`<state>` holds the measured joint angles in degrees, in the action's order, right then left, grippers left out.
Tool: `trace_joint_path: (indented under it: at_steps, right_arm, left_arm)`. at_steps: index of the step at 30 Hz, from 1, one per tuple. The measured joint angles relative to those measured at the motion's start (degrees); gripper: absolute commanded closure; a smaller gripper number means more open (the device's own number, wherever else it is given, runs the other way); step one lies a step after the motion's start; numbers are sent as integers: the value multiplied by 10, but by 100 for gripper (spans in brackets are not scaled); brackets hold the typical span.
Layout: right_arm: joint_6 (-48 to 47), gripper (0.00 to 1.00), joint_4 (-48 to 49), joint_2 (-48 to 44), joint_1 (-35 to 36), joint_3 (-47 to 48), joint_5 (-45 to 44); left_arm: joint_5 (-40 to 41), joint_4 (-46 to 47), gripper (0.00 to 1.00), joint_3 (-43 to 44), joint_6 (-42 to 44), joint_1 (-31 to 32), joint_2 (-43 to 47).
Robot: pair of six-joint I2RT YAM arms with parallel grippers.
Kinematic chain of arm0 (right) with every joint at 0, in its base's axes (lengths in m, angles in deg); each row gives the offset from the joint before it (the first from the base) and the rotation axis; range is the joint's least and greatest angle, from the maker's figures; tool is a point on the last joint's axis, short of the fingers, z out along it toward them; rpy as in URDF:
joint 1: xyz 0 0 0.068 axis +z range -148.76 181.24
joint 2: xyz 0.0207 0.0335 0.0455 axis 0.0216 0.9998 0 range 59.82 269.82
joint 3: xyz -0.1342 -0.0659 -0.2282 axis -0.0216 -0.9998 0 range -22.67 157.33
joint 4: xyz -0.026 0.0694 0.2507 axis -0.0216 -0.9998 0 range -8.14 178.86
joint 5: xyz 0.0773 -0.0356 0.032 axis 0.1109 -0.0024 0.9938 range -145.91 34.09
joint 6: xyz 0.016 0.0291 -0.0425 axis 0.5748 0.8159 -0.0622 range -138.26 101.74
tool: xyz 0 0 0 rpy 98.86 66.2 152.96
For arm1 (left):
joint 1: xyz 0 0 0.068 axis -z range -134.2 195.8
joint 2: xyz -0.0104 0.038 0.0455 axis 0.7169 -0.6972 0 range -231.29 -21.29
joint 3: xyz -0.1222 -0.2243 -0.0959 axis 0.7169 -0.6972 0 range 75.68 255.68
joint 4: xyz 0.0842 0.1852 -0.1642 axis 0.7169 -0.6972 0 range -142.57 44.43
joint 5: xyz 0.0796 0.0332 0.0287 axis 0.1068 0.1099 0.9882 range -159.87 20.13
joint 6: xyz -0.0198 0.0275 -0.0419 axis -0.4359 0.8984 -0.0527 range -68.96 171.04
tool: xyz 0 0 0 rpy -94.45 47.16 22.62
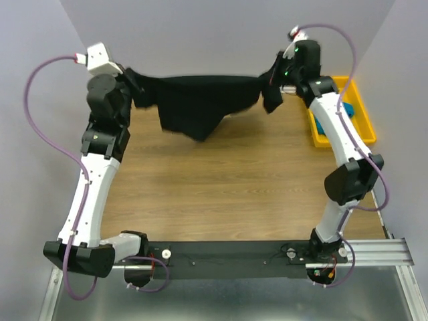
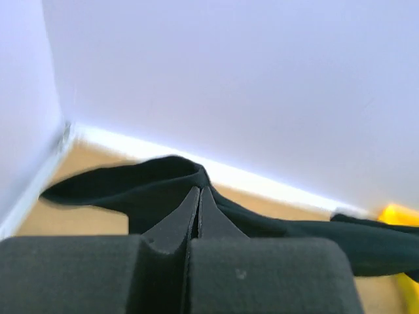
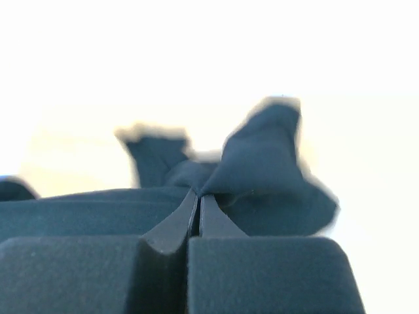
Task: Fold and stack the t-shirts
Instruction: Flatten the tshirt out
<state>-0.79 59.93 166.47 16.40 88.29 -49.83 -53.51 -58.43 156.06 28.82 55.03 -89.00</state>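
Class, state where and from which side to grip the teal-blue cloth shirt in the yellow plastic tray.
From above, probably: walls of the yellow plastic tray block the sides. Pinch the top of the bunched teal-blue cloth shirt; the right arm hides most.

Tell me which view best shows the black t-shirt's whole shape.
Top external: the black t-shirt spans between left gripper and right gripper, its middle sagging. The wrist views show only pinched, blurry folds at the closed fingertips.

Matt cloth t-shirt (image 1: 195,105), wood-grain table (image 1: 221,190)
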Motion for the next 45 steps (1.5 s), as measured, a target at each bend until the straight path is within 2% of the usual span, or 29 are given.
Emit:
trace_joint_path:
  at_steps: [3,5,11,16,22,25,28,31,34,35,36,37,39,42,45]
  right_arm:
    - [-23,99,-19,-19,1,104,-23]
    - [-34,99,-29,-42,2,126,-28]
    - [-74,99,-75,-113,7,97,-41]
    - [-92,99,-115,-141,10,65,-52]
    - [-96,99,-117,-152,14,65,-52]
    - [-97,98,-118,-136,13,60,-59]
    - [-100,97,-119,-83,9,58,-75]
    - [-101,97,-120,24,5,61,-106]
    - [-99,93,-139,136,2,98,-131]
    - [-98,87,-142,181,2,121,-141]
    - [-93,72,-144,223,1,144,-150]
    - [-85,66,-145,251,1,158,-157]
    - [-85,52,-147,275,1,163,-163]
    - [-86,49,-150,267,1,148,-157]
    - [-97,49,-123,190,4,42,-143]
  left_arm:
    - [-9,9,100,80,24,0,-8]
    - [-16,16,100,102,34,0,9]
    - [-61,-14,100,38,45,2,114]
    - [-73,-63,100,37,51,3,160]
    - [-73,-74,100,38,60,4,159]
    - [-74,-53,100,10,64,4,139]
    - [-73,-25,100,-48,66,2,83]
    - [-73,2,100,-85,67,1,3]
    - [-73,21,100,-71,67,-1,-155]
    - [-74,21,100,-56,67,-2,-198]
    - [-76,10,100,-27,65,-2,-241]
    - [-79,9,100,6,63,-3,-283]
    - [-89,6,100,77,59,-3,-355]
    - [-104,11,100,130,55,-2,-391]
    - [-110,22,100,131,52,-1,-386]
